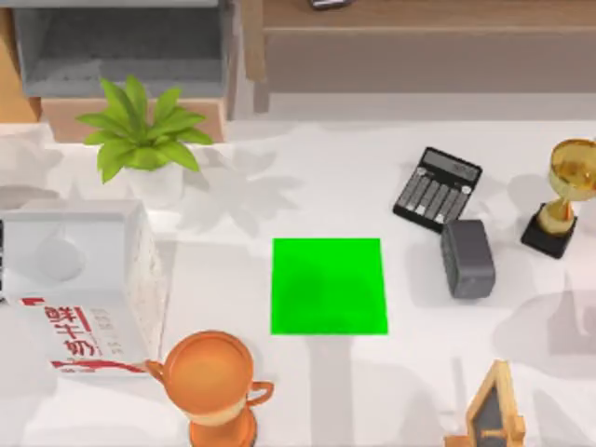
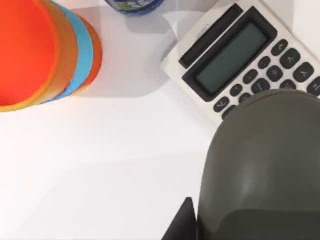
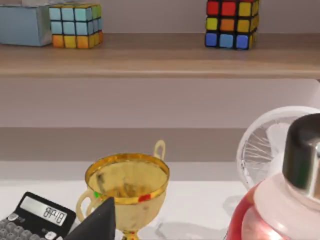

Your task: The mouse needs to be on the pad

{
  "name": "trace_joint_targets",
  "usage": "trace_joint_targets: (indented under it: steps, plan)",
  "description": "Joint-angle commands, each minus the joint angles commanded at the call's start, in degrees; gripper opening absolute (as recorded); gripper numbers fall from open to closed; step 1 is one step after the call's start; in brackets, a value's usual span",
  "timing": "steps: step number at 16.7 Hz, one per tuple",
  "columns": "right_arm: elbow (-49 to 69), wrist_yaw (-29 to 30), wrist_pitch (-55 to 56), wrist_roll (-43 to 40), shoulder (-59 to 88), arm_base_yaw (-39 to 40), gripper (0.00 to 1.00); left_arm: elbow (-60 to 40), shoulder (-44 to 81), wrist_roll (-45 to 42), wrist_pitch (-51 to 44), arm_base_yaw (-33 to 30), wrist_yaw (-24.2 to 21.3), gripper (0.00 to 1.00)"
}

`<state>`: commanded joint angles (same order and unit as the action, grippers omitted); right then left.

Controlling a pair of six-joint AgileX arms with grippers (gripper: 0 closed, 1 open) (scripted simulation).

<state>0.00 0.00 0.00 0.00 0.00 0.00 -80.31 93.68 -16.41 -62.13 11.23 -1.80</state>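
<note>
**Mouse was off the pad, at the left gripper**

From above, a dark grey block-like object sat on the white table (image 1: 233, 279) to the right of the pad (image 1: 329, 286), apart from it with a bare strip of table between. The black calculator (image 1: 437, 189) lay just behind that object, its near corner touching or almost touching the object's far end. A gold trophy (image 1: 564, 194) stood further right, near the table's right edge. A wooden-framed stand (image 1: 495, 410) sat at the front, right of the pad.

On the left, a potted plant (image 1: 142, 135) stood at the back, a white carton with red print (image 1: 79, 289) lay along the left side, and an orange cup (image 1: 209, 382) stood just off the pad's front-left corner.

The pad's top was bare, and open table ran along its back, right and front edges.

The left wrist view looked at the grey rounded mouse (image 2: 265, 165) beside a light calculator (image 2: 240, 55). The right wrist view faced a gold cup (image 3: 127, 187) below a shelf (image 3: 160, 57) bearing puzzle cubes (image 3: 75, 25). Whether either arm's jaws were released or clenched could not be told.
</note>
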Motion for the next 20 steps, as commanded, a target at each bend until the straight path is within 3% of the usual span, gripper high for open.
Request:
trace_joint_targets:
  steps: [13,20]
  plan:
    - [0.0,0.0,0.0,0.0,0.0,0.0,1.0,-26.18,19.94,-78.3,-4.73,-34.45,-1.3,0.0]
    - [0.0,0.0,0.0,0.0,0.0,0.0,1.0,-32.6,32.48,-110.81,-9.4,-48.29,-0.36,0.0]
